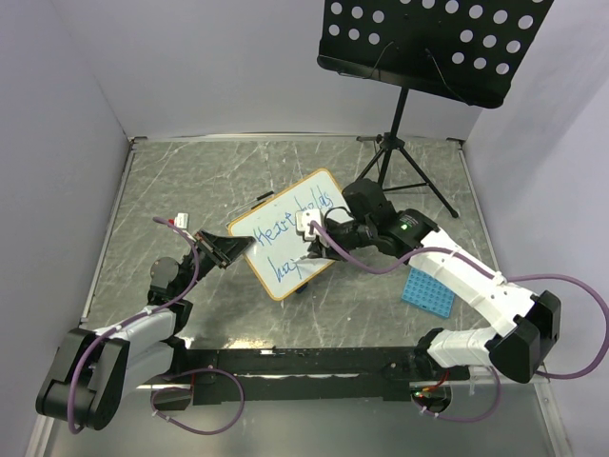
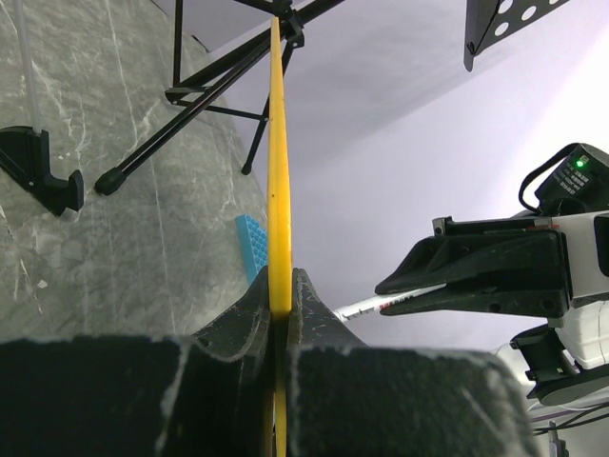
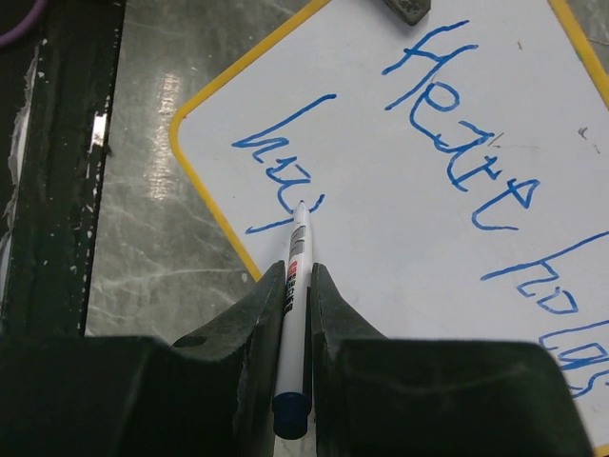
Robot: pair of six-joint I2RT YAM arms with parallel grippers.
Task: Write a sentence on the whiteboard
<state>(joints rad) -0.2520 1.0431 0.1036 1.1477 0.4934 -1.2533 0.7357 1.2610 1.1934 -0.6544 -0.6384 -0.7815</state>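
Observation:
The whiteboard [image 1: 285,233] with a tan-orange frame stands tilted at the table's middle. My left gripper [image 1: 231,251] is shut on its left edge; in the left wrist view the yellow frame edge [image 2: 278,190] runs between the jaws. My right gripper [image 1: 314,249] is shut on a white marker [image 3: 295,286] with a blue end cap. Its tip touches the board [image 3: 400,228] at the end of the lower word. The sentence [image 3: 476,162] is blue cursive: two words on the upper line, one short word [image 3: 281,162] below.
A black perforated music-stand panel [image 1: 428,43] on a tripod [image 1: 404,162] stands at the back right. A blue grid tray [image 1: 425,290] lies right of the board, also showing in the left wrist view [image 2: 249,243]. A small white box at left is my left wrist camera.

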